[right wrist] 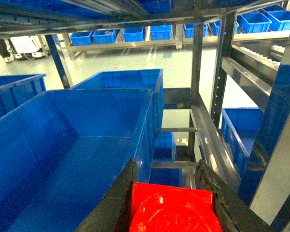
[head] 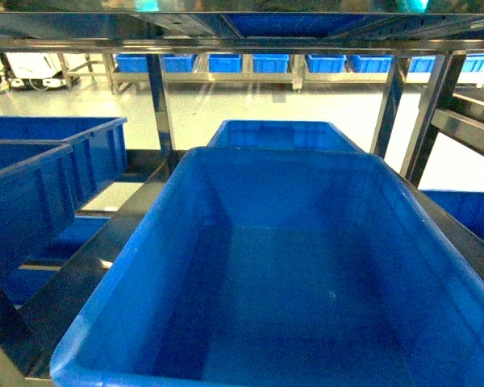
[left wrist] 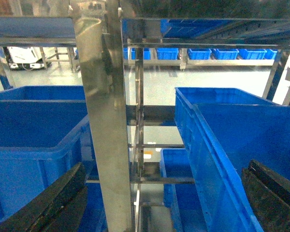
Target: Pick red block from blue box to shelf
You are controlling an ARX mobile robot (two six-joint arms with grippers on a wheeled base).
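The red block (right wrist: 171,210), glossy with a round stud facing the camera, is clamped between the dark fingers of my right gripper (right wrist: 167,166), which is shut on it. It hangs beside the right rim of a large dark blue crate (right wrist: 63,145), in front of the shelf rails (right wrist: 217,150). My left gripper (left wrist: 166,166) is open and holds nothing; a steel shelf upright (left wrist: 104,121) rises in the gap between its fingers. The blue box is in view. Neither gripper shows in the head view.
A big empty dark blue crate (head: 290,266) fills the shelf tier ahead, with a second crate (head: 278,133) behind it. Ribbed blue crates (head: 48,177) sit to the left. Steel uprights (head: 160,97) and a rail overhead (head: 242,44) frame the bay.
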